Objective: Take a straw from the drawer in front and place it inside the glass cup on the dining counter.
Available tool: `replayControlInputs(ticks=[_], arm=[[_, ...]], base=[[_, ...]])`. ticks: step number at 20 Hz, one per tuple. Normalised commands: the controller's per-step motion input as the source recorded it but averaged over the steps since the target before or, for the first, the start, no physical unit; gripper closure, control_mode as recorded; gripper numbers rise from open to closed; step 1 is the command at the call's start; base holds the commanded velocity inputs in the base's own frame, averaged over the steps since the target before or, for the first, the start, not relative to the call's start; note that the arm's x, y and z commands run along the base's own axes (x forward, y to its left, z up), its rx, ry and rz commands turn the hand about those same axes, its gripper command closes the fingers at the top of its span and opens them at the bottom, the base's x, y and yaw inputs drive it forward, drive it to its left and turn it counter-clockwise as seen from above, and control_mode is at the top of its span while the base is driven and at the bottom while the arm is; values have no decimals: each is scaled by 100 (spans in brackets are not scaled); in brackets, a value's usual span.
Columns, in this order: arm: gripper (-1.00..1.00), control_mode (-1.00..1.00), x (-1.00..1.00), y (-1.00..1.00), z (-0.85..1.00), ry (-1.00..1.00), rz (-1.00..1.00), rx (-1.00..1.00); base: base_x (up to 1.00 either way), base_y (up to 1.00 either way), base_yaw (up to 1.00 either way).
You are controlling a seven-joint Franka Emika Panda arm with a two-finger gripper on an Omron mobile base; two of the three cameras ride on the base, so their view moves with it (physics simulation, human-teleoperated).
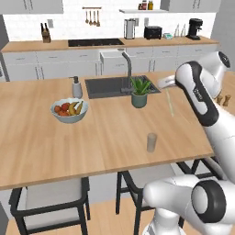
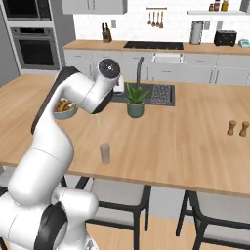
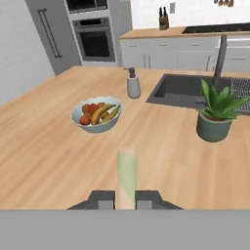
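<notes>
Gripper (image 3: 126,199) clamped on thin pale cream straw (image 3: 126,177), which sticks out from between fingertips above light-wood dining counter (image 3: 58,161).

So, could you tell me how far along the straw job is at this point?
The fetching looks done: the straw is clamped between the shut gripper fingers, hanging above the dining counter. In hand is carrying it toward the glass cup, which stands near the counter's front edge with nothing inside it. Left: line the straw up over the cup, lower it in and let go.
</notes>
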Motion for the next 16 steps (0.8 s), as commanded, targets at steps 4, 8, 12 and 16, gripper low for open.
replayControlInputs(ticks=[4,8,12,16], arm=[[100,-100,59,-9,-7,-13,49,15],[100,-100,48,-3,-7,-6,46,14],[100,-100,21,5,-30,0,44,11],[100,-100,3,8,-36,-2,41,12]], base=[[0,0,0],[0,0,0],[0,0,0],[0,0,0]])
